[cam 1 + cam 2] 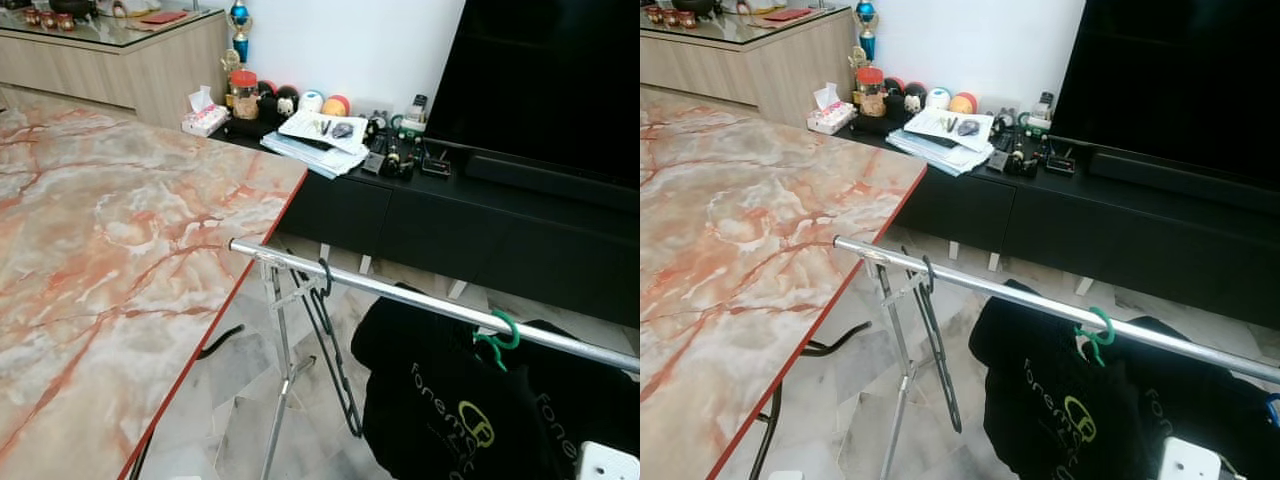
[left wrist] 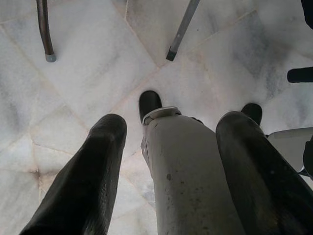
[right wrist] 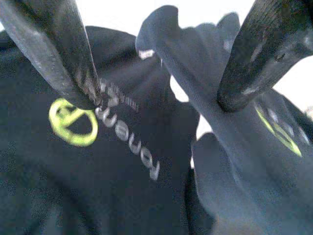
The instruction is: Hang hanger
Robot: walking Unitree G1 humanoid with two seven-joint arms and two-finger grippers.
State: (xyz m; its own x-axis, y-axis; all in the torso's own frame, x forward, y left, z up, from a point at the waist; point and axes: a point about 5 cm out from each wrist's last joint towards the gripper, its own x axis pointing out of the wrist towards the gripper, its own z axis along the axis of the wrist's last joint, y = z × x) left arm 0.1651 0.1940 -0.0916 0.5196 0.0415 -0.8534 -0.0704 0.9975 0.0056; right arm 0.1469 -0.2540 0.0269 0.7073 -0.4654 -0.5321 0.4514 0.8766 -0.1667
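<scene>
- Marbled tabletop [image 1: 110, 260] fills the frame's left.
- Tissue box [image 1: 204, 118] and papers [image 1: 318, 140] crowd the black TV cabinet [image 1: 450, 215], upper centre.

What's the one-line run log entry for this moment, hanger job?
rail: green hanger with black shirt hooked on; black hanger hooked near table end | left gripper: open, over floor | right gripper: open, at shirt

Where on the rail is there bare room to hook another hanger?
The rail is bare between the black hanger near its table end and the green hook. Past the green hook, black shirts crowd it.
</scene>
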